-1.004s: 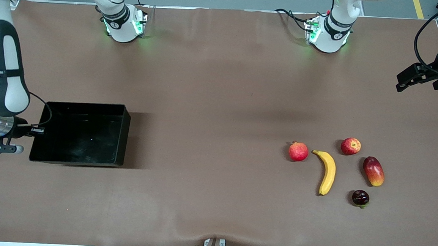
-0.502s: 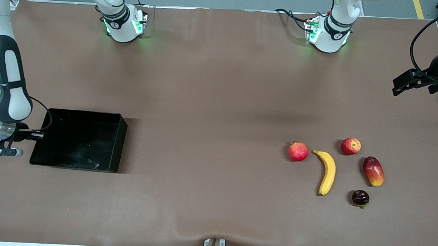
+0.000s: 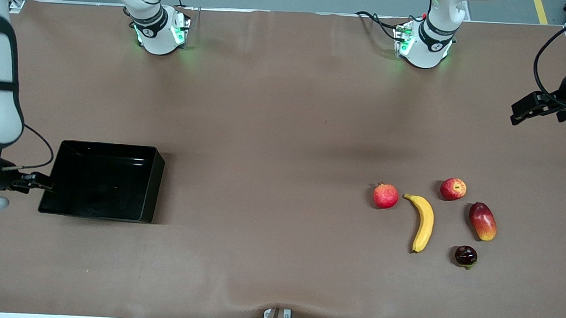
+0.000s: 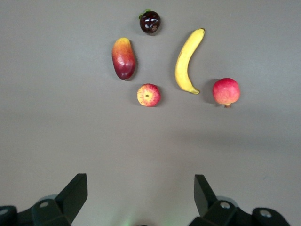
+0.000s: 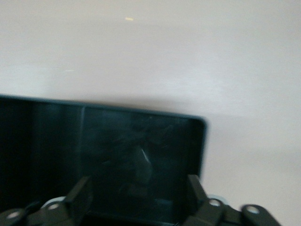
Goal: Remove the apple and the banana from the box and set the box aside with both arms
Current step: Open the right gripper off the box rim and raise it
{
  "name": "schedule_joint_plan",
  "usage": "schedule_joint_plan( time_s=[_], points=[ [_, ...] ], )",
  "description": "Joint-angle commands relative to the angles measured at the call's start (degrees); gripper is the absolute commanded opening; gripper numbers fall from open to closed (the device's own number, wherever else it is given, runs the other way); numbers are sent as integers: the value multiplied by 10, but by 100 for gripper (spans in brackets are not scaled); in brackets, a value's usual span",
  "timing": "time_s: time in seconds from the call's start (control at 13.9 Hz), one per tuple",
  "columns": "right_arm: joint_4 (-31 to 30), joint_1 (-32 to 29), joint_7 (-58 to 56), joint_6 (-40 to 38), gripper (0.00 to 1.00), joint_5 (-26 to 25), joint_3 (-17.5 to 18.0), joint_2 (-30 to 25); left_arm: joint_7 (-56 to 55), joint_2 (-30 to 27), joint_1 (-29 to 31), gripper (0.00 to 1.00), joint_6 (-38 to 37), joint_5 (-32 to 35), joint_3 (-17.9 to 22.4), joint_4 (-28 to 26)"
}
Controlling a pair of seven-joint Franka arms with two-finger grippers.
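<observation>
**One box, five fruits, two tools**

One black box (image 3: 100,180) sat on the tabletop (image 3: 275,129) at my right arm's end. My right tool (image 3: 41,182) was spread wide at its end wall, gripping nothing. Five fruits lay at my left arm's end: one banana (image 3: 424,222), one apple (image 3: 453,188), one pomegranate (image 3: 385,195), one mango (image 3: 482,221), one dark fruit (image 3: 466,255). My left tool (image 4: 141,197) hung wide open and empty above the tabletop.
</observation>
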Motion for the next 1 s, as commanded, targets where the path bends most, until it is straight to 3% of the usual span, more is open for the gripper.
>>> schedule_joint_plan(
  time_s=[0.0,0.36,0.65,0.93],
  points=[
    [-20,27,55,-64,100,-13,0,-66,3,-4,6,100,-3,-6,-1,1],
    [-20,74,163,-187,100,-46,3,-185,-3,-6,6,100,-3,-9,-2,0],
    [-15,87,196,-252,100,-45,4,-227,-4,-7,6,100,-3,-13,-2,3],
    [-22,88,199,-264,100,-45,3,-266,4,-10,5,100,-3,-13,-5,6]
  ],
)
